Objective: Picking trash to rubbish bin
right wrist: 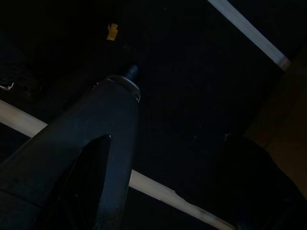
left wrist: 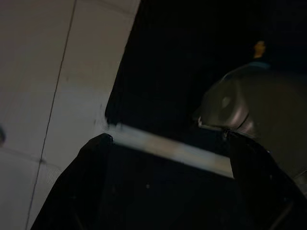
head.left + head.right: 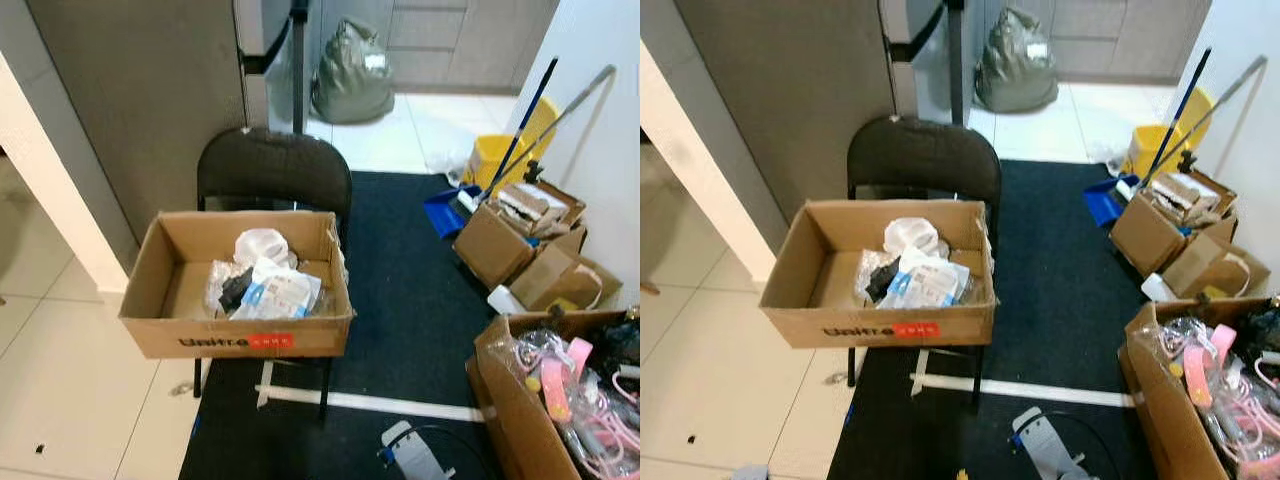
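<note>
1. Dark carpet (image 3: 420, 300) lies beside pale floor tiles (image 3: 60, 380), with a white tape strip (image 3: 370, 402) across the carpet.
2. Before you, a black folding chair (image 3: 275, 170) carries an open cardboard box (image 3: 240, 335); inside it you see plastic wrappers and packets (image 3: 265, 285).
3. On your right, a cardboard box of pink items (image 3: 575, 400); farther back, more cardboard boxes (image 3: 520, 240), a yellow mop bucket (image 3: 500, 155) and a grey rubbish bag (image 3: 352, 72).
4. Left gripper (image 2: 168, 191): hangs low over the carpet edge, fingers spread wide, holding nothing.
5. Right gripper (image 1: 172, 191): over the carpet, fingers apart, holding nothing.
</note>
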`<state>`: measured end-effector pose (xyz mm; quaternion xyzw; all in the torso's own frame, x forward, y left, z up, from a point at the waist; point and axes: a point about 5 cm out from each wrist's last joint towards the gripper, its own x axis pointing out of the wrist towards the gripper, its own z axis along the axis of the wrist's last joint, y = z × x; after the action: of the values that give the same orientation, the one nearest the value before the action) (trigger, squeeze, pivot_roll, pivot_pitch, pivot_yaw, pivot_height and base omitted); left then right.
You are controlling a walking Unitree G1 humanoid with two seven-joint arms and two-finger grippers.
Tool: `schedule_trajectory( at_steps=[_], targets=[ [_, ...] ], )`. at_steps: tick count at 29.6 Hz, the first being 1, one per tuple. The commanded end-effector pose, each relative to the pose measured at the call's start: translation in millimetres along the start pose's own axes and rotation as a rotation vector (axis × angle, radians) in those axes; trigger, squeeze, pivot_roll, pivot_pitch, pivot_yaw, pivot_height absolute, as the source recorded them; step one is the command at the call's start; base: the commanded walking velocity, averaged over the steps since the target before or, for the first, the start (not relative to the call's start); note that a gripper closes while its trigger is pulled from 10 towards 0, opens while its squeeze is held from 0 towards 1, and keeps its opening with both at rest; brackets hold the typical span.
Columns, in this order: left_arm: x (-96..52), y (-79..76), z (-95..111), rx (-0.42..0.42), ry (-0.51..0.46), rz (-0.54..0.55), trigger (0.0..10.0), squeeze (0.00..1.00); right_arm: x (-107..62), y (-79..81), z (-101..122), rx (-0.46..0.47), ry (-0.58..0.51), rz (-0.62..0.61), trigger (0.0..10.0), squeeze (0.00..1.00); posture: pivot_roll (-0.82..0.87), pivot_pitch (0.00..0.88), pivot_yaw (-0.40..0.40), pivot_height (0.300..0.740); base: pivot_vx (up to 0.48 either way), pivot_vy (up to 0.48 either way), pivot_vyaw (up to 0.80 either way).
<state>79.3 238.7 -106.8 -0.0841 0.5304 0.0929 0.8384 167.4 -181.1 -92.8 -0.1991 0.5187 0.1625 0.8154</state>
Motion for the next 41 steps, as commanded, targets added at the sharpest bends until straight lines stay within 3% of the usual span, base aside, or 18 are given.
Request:
schedule_trajectory(
  at_steps=[1, 18, 41],
  targets=[
    [-1.6, -3.3, -15, -0.038, 0.047, 0.015, 10.0, 0.00, 0.1, 8.9, -10, -0.001, 0.043, 0.034, 10.0, 0.00, 0.12, 0.041, 0.021, 0.740, 0.000, 0.000, 0.00],
    [2.8, -16.2, -9, -0.014, 0.046, 0.003, 10.0, 0.00, 0.3, 7.2, -7, -0.006, 0.037, 0.032, 10.0, 0.00, 0.12, 0.044, 0.018, 0.740, -0.319, 0.000, 0.00],
    [3.9, -18.2, -7, 0.023, 0.057, -0.005, 10.0, 0.00, 0.4, 6.0, -5, 0.004, 0.032, 0.022, 10.0, 0.00, 0.12, 0.043, 0.020, 0.740, -0.370, 0.000, 0.00]
  ],
)
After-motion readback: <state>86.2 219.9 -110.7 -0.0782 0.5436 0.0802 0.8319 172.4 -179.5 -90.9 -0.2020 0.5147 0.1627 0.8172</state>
